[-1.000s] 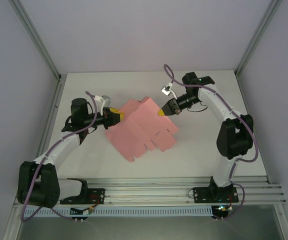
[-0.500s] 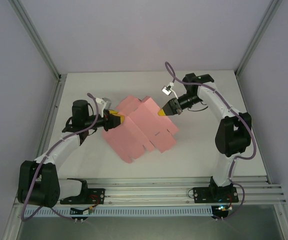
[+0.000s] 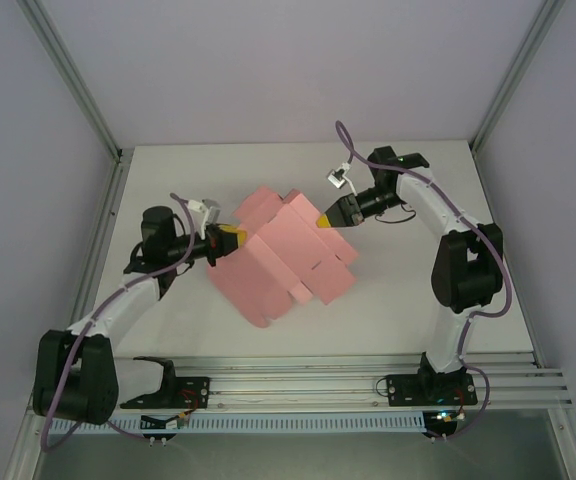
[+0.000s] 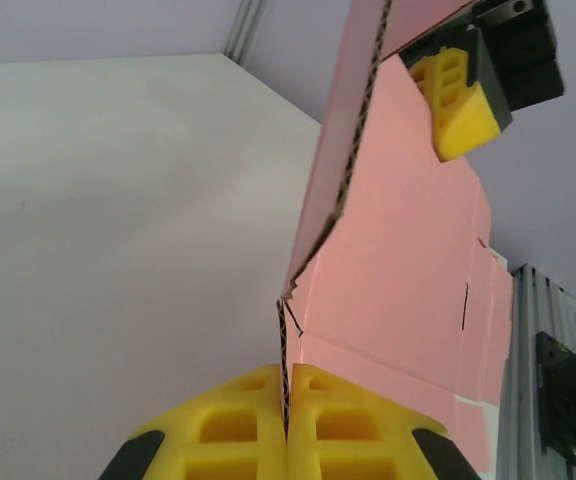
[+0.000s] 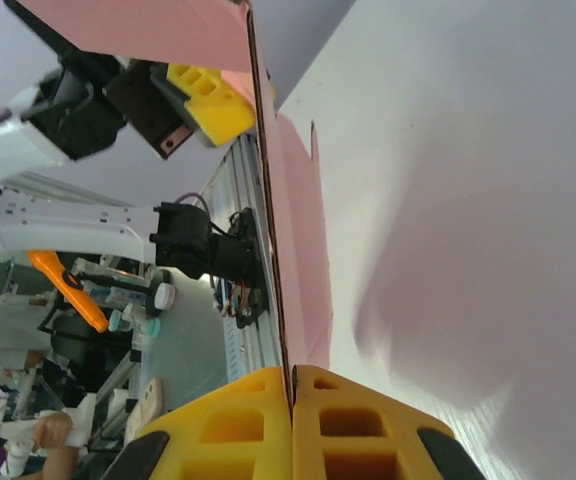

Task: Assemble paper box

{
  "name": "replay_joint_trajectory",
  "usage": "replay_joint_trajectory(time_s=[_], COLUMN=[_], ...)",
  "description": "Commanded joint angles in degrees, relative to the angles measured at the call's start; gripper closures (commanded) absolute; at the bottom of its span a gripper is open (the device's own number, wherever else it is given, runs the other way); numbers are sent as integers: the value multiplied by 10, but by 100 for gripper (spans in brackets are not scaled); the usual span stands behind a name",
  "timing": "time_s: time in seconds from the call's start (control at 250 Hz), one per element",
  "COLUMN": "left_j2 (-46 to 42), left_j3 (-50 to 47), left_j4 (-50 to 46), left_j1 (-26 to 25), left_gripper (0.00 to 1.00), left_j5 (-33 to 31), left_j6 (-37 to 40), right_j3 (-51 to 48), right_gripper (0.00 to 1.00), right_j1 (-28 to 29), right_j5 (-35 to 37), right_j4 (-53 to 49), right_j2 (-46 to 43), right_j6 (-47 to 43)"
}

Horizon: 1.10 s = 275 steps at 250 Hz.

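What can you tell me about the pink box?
The box is salmon-pink corrugated card: a die-cut sheet with flaps and slits, partly folded, not yet closed. It is held up above the white table. The left claw pinches its left edge, the right claw its far edge.

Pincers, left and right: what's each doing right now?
Left pincer: closed, pinching an edge of the paper box.
Right pincer: closed, pinching another edge of the paper box.
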Motion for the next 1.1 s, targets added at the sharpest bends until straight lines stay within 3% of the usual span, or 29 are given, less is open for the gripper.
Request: replay_joint_trajectory(time_s=[0.0, 0.088, 0.152, 0.268, 0.355, 0.539, 0.771, 0.863, 0.922, 1.094], left_j2=[-31, -47, -52, -46, -33, -12, 86, 131, 154, 227], left_j3=[-36, -47, -32, 15, 30, 38, 62, 78, 80, 76], left_j4=[44, 63, 23, -108, -129, -126, -86, -74, -49, 59], left_j1=[8, 5, -9, -93, -139, -194, -332, -341, -354, -426], left_gripper=[100, 100, 100, 100, 100, 100, 100, 100, 100, 100], left_j5=[-33, -45, -69, -229, -308, -383, -597, -589, -580, -690], left_j6=[-39, -51, -30, 80, 121, 154, 217, 196, 189, 264], right_j3=[1, 5, 4, 3, -4, -39, -57, -73, -83, -85], right_gripper=[100, 100, 100, 100, 100, 100, 100, 100, 100, 100], right_j1=[-22, -22, -20, -2, 13, 22, 62, 78, 83, 86], right_j5=[-58, -56, -49, -13, 17, 65, 173, 241, 248, 250], right_j4=[55, 60, 61, 67, 78, 143, 177, 194, 205, 210], right_j2=[-2, 2, 0, -5, -12, -34, -54, -65, -68, -64], right_j6=[61, 69, 68, 81, 95, 158, 198, 202, 198, 206])
